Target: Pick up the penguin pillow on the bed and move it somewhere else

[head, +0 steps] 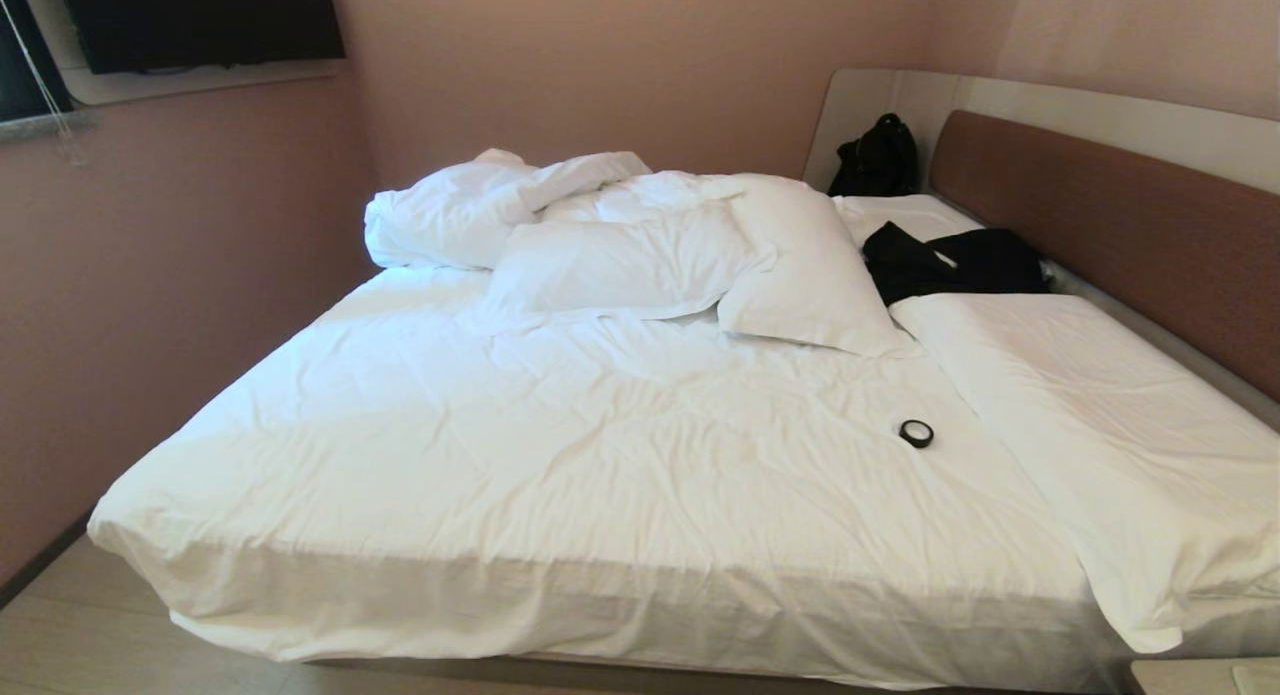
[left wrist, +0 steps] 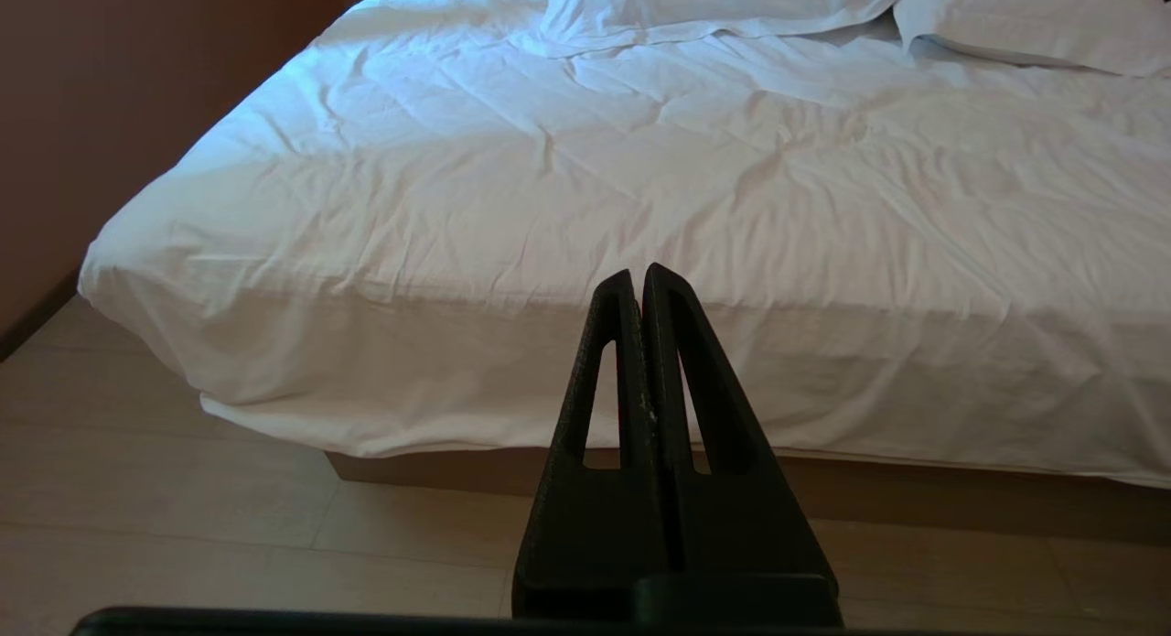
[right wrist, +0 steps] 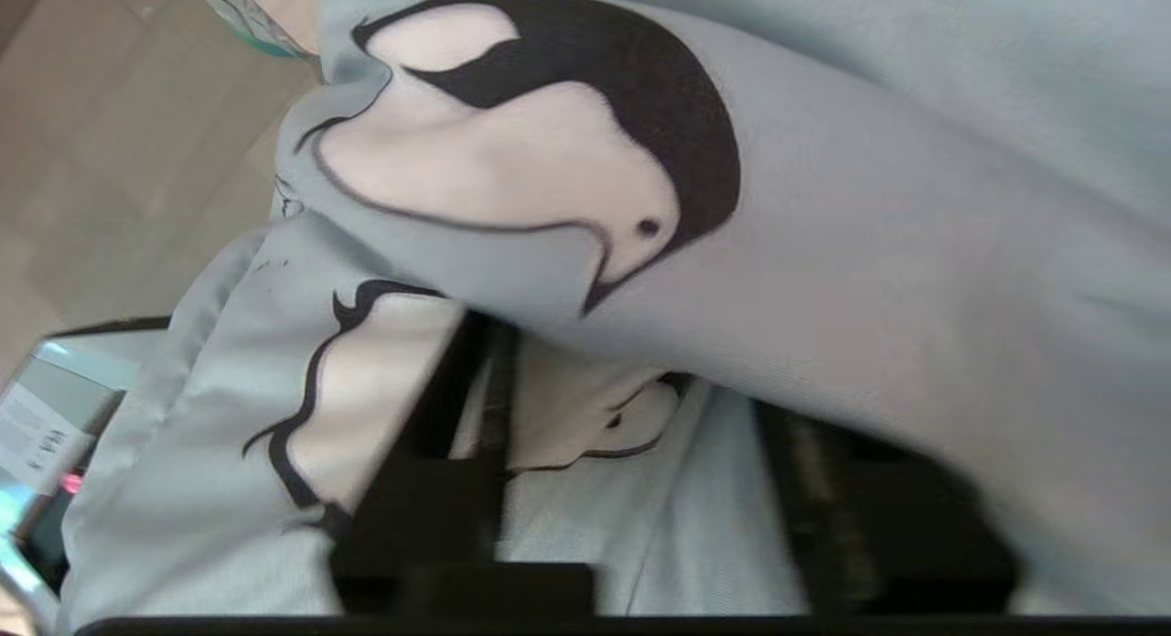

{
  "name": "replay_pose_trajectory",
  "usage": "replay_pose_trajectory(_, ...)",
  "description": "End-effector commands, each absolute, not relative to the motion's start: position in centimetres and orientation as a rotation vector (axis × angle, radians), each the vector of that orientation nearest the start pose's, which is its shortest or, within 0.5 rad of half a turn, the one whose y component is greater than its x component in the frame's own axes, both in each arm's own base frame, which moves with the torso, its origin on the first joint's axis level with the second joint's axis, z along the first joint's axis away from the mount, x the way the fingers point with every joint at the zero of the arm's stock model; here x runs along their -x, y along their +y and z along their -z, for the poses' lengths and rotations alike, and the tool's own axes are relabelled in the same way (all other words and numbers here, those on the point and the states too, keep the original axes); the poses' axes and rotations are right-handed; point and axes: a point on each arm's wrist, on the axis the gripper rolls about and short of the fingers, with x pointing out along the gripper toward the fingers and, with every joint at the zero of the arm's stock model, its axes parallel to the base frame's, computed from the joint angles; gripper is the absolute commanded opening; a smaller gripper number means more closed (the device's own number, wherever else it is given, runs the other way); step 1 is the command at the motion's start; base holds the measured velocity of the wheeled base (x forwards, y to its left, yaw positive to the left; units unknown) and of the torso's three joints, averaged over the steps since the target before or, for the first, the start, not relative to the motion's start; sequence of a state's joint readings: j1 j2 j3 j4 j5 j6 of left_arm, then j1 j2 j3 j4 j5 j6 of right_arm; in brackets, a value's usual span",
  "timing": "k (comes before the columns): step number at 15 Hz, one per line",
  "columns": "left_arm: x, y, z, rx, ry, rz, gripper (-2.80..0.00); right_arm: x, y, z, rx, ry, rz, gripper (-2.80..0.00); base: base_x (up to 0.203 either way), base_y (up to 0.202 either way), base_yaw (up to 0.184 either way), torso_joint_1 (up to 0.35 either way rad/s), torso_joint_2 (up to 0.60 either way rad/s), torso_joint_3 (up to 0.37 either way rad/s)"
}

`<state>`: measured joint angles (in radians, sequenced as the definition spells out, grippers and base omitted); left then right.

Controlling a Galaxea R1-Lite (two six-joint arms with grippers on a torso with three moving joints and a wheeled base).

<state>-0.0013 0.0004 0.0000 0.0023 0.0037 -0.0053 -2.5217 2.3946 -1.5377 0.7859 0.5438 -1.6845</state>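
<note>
Penguin pillow (right wrist: 823, 279) drapes over the right hand (right wrist: 631, 490), its fingers spread, seemingly letting go off the bed (head: 600, 455); left hand (left wrist: 645, 284) pressed together.

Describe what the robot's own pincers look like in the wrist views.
The left pincer is matte black: two long tapering fingers, each with an elongated triangular cut-out, widening to a solid black base. The right pincer shows only in part, as black, straight-edged fingers, one clearest, largely covered by pale blue-grey penguin-print fabric. No cables or markings are visible on either.
</note>
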Motion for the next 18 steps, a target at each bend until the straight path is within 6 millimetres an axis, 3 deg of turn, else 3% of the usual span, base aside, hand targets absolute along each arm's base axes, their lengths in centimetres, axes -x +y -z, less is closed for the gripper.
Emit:
replay_pose_trajectory(1,2.3,0.0,-7.5,0.006,0.003,-0.003,-2.8,28.9,-21.7,-6.5,-0.538,0.866,0.657,0.0,0.0,0.0,0.0,0.0,0.0,0.0)
replay_pose_trajectory(5,2.3,0.0,-7.5,0.006,0.004,-0.003,-2.8,29.1,-21.4,-12.6,-0.543,0.836,0.608,0.0,0.0,0.0,0.0,0.0,0.0,0.0)
replay_pose_trajectory(13,2.3,0.0,-7.5,0.006,0.004,-0.003,-2.8,28.9,-21.3,-13.3,-0.523,0.822,0.595,0.0,0.0,0.0,0.0,0.0,0.0,0.0)
replay_pose_trajectory(15,2.3,0.0,-7.5,0.006,0.003,-0.004,-2.8,27.5,-22.2,-14.6,-0.465,0.812,0.592,0.0,0.0,0.0,0.0,0.0,0.0,0.0)
replay_pose_trajectory(18,2.3,0.0,-7.5,0.006,0.003,-0.003,-2.8,22.9,-25.8,-16.8,-0.319,0.765,0.517,0.0,0.0,0.0,0.0,0.0,0.0,0.0)
